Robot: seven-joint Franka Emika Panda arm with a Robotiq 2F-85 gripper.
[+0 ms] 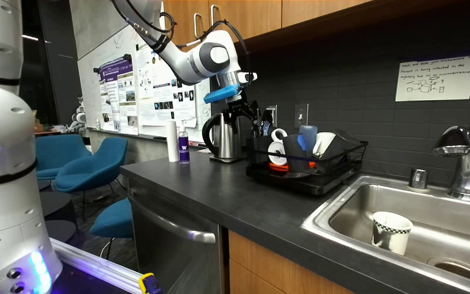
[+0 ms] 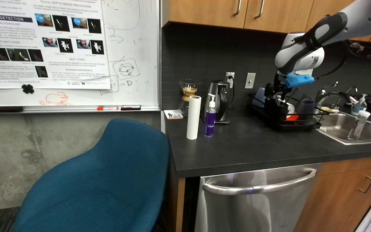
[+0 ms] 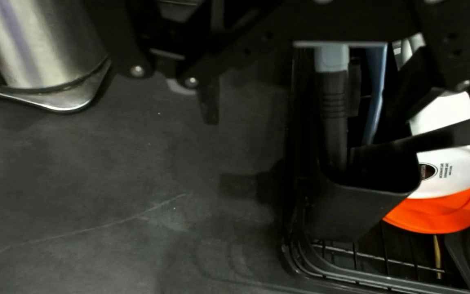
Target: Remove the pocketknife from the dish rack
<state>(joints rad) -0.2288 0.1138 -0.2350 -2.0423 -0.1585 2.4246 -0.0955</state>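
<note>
In my wrist view, the gripper point(image 3: 310, 116) is hanging with jaws apart. I am seeing the dish rack point(image 3: 333, 274) at four o'clock and the kettle point(image 3: 51, 45) at ten.

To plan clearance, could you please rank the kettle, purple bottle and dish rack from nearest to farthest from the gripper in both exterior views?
1. Dish rack: end below the gripper.
2. Kettle: just beyond that end.
3. Purple bottle: past the kettle.
</note>
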